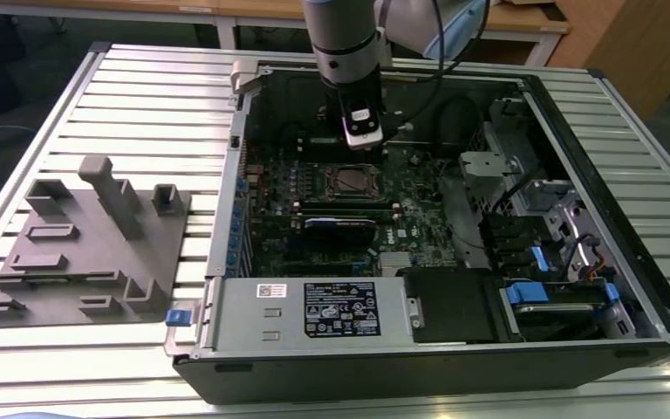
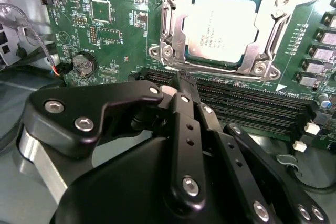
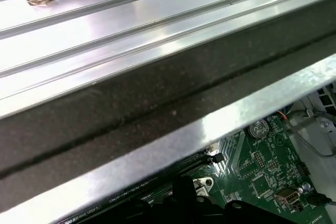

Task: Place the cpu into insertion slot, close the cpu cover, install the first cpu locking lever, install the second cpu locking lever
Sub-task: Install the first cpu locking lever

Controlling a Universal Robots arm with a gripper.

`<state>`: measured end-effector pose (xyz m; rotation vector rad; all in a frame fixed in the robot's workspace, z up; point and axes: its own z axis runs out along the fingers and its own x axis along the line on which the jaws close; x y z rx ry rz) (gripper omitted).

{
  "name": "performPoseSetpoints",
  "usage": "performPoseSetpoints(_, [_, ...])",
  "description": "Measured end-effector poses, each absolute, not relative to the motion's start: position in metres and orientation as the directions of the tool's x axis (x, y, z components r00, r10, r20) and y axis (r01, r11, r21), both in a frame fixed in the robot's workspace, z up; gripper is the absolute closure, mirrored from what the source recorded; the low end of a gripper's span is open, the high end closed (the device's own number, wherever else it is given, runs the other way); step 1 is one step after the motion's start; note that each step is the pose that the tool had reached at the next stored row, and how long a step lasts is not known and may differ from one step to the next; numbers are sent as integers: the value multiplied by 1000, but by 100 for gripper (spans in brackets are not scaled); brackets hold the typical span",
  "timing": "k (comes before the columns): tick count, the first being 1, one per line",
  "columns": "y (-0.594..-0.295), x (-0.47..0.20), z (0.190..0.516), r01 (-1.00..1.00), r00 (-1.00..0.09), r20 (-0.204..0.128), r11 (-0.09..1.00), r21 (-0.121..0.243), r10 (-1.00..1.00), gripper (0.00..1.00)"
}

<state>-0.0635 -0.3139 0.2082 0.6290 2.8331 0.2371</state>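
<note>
The cpu [image 2: 223, 24] lies flat in the insertion slot [image 1: 352, 181] on the green board inside the open computer case. Its dull silver face shows through the window of the cpu cover [image 2: 177, 9]. The cover lies down flat over the chip's edges. My gripper [image 1: 363, 138] hangs inside the case, just behind the slot in the exterior view and a little above the board. In the second wrist view its black fingers [image 2: 185, 124] run together to the gripper's tip [image 2: 177, 85], shut with nothing held, short of the slot and over the memory slots.
Long black memory slots [image 2: 252, 103] run beside the socket, and a coin battery [image 2: 83, 64] sits on the board. The case wall [image 3: 157, 145] rises close to the wrist. A grey fixture block [image 1: 79, 244] stands on the slatted table [image 1: 137, 96] at the exterior view's left.
</note>
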Motion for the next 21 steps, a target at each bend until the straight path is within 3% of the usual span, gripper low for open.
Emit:
performPoseSetpoints(2, [-314, -63, 208, 398, -883, -183, 896, 199, 432, 90])
performPoseSetpoints(9, [-314, -63, 208, 415, -900, -104, 905, 95, 424, 90])
performPoseSetpoints(17, [-314, -63, 218, 419, -904, -71, 906, 63, 422, 90])
performPoseSetpoints(21, [-314, -63, 218, 418, -908, -30, 908, -16, 418, 90])
